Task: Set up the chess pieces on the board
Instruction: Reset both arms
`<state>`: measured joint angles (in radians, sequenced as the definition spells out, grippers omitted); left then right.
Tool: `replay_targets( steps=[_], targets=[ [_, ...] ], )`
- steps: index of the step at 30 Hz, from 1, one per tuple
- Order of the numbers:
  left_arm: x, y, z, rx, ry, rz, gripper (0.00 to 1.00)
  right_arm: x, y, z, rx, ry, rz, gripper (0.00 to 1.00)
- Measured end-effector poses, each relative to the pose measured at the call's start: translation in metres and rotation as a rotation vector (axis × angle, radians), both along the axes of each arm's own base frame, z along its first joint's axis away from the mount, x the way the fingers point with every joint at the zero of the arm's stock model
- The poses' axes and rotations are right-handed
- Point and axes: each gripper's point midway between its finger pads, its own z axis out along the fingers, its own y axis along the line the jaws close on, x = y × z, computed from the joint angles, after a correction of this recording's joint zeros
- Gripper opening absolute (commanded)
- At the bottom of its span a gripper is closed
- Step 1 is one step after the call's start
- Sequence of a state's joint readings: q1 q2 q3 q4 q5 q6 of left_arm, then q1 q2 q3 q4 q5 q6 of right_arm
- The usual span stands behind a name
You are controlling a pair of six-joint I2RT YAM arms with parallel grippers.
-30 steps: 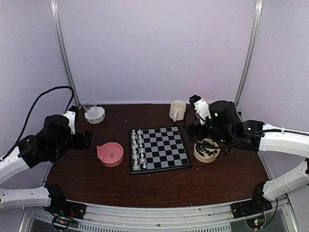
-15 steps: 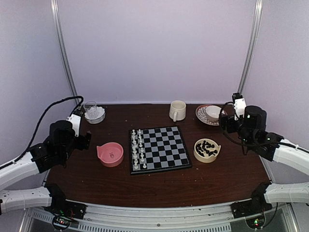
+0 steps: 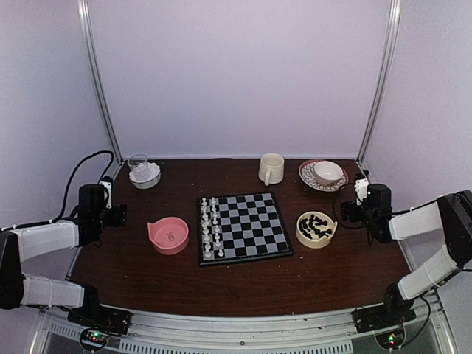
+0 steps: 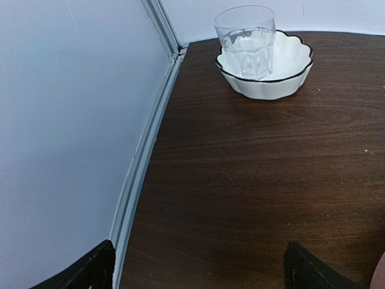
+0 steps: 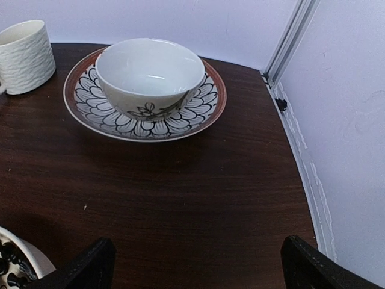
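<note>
The chessboard (image 3: 251,225) lies mid-table in the top view, with several white chess pieces (image 3: 211,227) standing in its two left columns. Black chess pieces (image 3: 316,225) lie in a cream bowl (image 3: 316,237) right of the board; that bowl's rim shows at the bottom left of the right wrist view (image 5: 18,259). My left gripper (image 3: 118,214) is open and empty, low at the table's left edge; its fingertips (image 4: 96,268) stand wide apart over bare wood. My right gripper (image 3: 352,210) is open and empty, low at the right edge, its fingertips (image 5: 90,265) wide apart.
A pink bowl (image 3: 169,235) sits left of the board. A glass (image 4: 245,39) stands in a white scalloped bowl (image 4: 283,75) at the back left. A cream mug (image 5: 21,57) and a cup (image 5: 150,75) on a patterned saucer (image 5: 198,114) stand at the back right. Walls and metal posts close both sides.
Both arms have drawn back and down to the table's side edges. The right gripper left the cream bowl of black pieces; the left moved away from the pink bowl.
</note>
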<state>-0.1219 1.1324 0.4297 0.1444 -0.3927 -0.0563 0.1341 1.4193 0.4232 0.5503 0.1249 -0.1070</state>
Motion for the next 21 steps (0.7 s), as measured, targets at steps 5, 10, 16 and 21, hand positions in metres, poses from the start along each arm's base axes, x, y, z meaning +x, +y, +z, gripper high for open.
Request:
replay_targets(
  steps=[5, 10, 16, 21],
  targets=[
    [0.013, 0.0, -0.002, -0.062, -0.041, -0.037, 0.98, 0.018, -0.013, 0.007, 0.039, -0.11, -0.011, 1.0],
    [0.023, -0.007, -0.013, -0.115, -0.061, -0.089, 0.98, 0.019, -0.021, 0.005, 0.051, -0.135, -0.029, 0.99],
    [0.031, -0.021, -0.033, -0.155, -0.046, -0.157, 0.93, 0.022, -0.023, 0.016, 0.068, -0.183, -0.047, 1.0],
    [0.037, -0.027, -0.042, -0.173, -0.025, -0.188, 0.93, 0.022, -0.024, 0.018, 0.069, -0.191, -0.05, 0.99]
  ],
)
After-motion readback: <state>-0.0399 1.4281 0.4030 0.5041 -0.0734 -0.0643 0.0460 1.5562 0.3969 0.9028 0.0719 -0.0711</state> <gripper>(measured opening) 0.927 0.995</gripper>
